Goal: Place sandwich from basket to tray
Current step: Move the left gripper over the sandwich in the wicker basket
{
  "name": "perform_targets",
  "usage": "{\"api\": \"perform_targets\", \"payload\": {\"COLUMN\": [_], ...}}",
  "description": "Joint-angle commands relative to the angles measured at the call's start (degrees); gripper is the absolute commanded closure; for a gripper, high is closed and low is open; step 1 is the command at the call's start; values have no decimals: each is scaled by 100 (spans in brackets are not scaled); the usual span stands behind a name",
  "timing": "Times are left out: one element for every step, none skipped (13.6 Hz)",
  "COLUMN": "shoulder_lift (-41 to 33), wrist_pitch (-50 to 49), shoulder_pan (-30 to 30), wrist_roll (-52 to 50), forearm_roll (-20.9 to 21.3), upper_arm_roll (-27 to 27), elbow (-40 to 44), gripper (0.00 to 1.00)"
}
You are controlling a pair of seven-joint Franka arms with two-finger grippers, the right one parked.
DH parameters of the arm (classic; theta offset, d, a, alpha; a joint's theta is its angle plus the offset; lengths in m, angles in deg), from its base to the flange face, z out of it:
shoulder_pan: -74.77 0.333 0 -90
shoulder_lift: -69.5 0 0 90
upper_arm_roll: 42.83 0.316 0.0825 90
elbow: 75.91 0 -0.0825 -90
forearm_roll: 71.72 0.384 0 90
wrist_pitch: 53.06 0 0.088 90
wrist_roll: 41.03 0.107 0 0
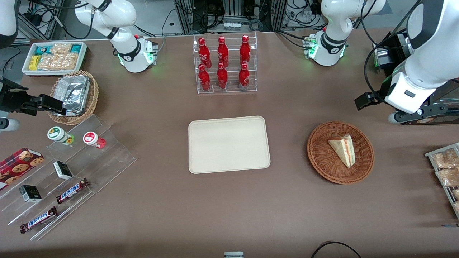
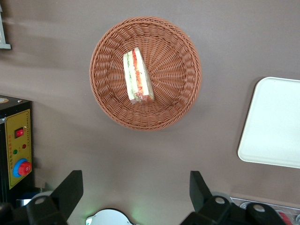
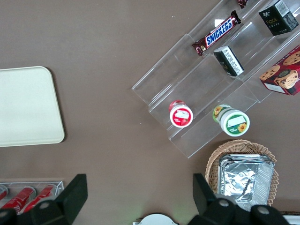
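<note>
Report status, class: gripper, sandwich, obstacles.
Gripper open, high above the table, holding nothing. Sandwich lying in basket. Tray bare; nothing between.

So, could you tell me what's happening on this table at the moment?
The left arm is set to move the triangular white-bread sandwich from the round reddish-brown wicker basket to the flat cream rectangular tray. Nothing is picked up yet: the sandwich lies in the basket and the tray holds nothing. The left gripper hangs high above the table, a little farther from the front camera than the basket, with its jaws open and holding nothing.
</note>
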Motion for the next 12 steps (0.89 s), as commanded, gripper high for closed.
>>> {"api": "perform_targets", "payload": {"shoulder_lift": [-99,-91,-56,5,32,137,199,269,374,479,576,647], "wrist_pitch": [-60,-52,-25,-8,27,62,80,176,281,378,475,632], "shoulder_pan": [59,51,51,42,33,33,42,59,59,59,59,59], "wrist_roll": [142,151,151,151,168,282,544,755,810,810,810,810], "forearm_roll": [-48,-39,-48,-48,-48,-39,-31,-22,-4,22,40,49], "upper_arm_roll": [-22,-31,-31,-31,-39,-40,-31,-31,-22,-22,-22,-22], "elbow": [-9,-1,-18,-27,-44,-44,-44,-53,-62,-71,-97,-175], "gripper": [0,0,0,0,0,0,0,0,0,0,0,0]}}
